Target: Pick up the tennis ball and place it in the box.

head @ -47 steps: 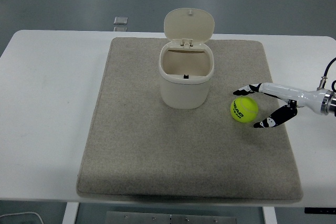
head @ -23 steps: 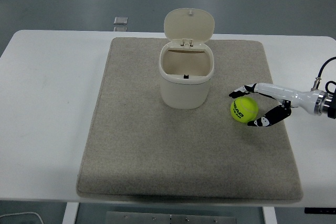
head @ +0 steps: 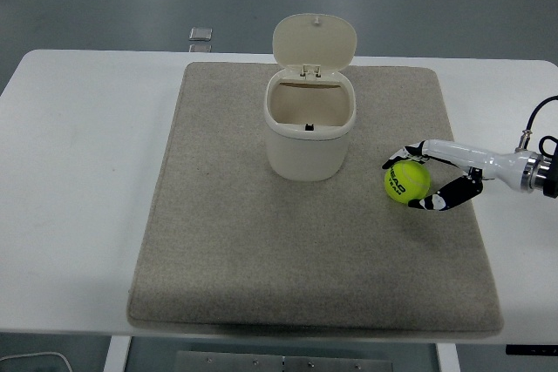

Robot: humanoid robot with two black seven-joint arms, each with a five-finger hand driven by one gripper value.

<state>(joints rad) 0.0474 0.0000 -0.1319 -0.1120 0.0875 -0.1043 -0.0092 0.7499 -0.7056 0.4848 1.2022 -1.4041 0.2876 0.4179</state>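
Note:
The yellow-green tennis ball point(head: 406, 183) lies on the grey mat point(head: 244, 241), to the right of the cream box point(head: 309, 141). The box stands upright with its hinged lid point(head: 314, 39) open and tilted back. My right hand point(head: 400, 184) reaches in from the right edge. Its fingers point(head: 399, 160) curl over the ball's top and far side, and its thumb point(head: 432, 203) presses under the near side. The hand is closed around the ball, which still rests on the mat. My left arm is out of view.
The mat covers most of the white table point(head: 78, 172). A small grey square object point(head: 200, 35) lies at the table's far edge, behind the mat.
My right hand has moved slightly left at the ball and its fingers and thumb have closed in from a wide spread to wrap the ball. The ball has barely shifted.

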